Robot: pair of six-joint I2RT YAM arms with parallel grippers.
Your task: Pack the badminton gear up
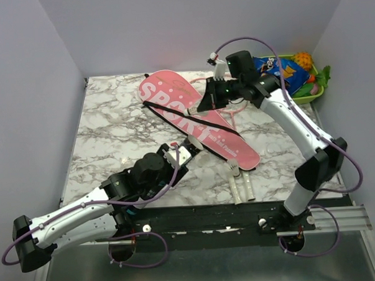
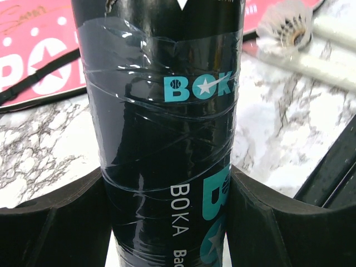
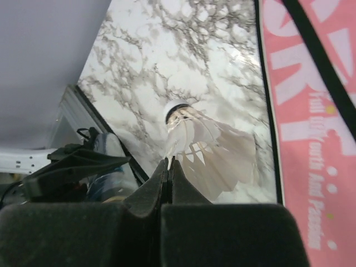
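Closest to the lens in the left wrist view is the tube [image 2: 161, 139]: a glossy, near-black cylinder banded with wrinkled clear tape [image 2: 139, 50]. It is clamped between the matte black pads of the left claw [image 2: 167, 186], which press on both of its sides. Teal letters on it read "BOK" with a star. Below that is a white "BOKA", and a line beginning "Bac" is cut off by the frame edge. Both ends of the tube lie out of view.

The right claw [image 3: 168, 162] has its two blunt foam-like fingers pressed fully together. A white feathered shuttlecock [image 3: 211, 144] with a round, dark-rimmed cork sits right at their tips. It is blurred, so I cannot tell whether a feather is pinched.

The long pink racket bag [image 1: 193, 118] lies diagonally on the veined marble tabletop [image 1: 112, 131]. Its fabric is smooth and it tapers toward the near end. Bold white "SPORT" lettering is crossed by the thin black strap [image 1: 167, 113]. A smaller white line along the bag is too soft to read surely. A second shuttlecock [image 1: 234, 169] stands by the bag's narrow end. Two white racket handles [image 1: 241, 190] lie just beside it, and the rackets' heads are mostly hidden. A green tray [image 1: 313, 93] sits at the far right corner, partly behind the arm.
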